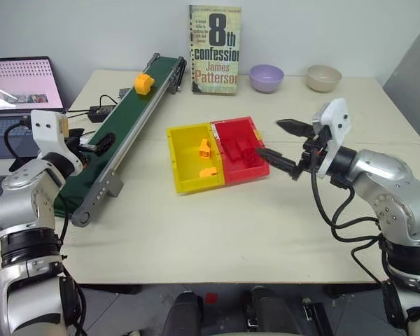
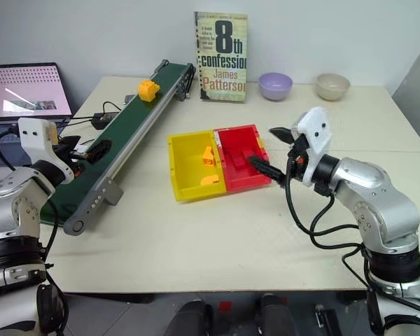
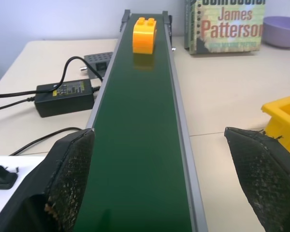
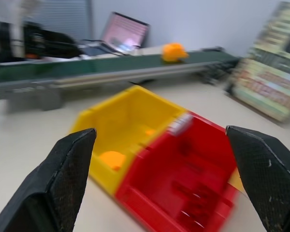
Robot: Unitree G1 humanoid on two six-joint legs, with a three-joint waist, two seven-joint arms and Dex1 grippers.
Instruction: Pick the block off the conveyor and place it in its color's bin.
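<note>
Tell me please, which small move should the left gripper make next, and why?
Probably wait, open, over the dark green belt conveyor. The small orange-yellow plastic block sits at the belt's far end, and the left gripper already straddles the belt with nothing between its fingers.
</note>
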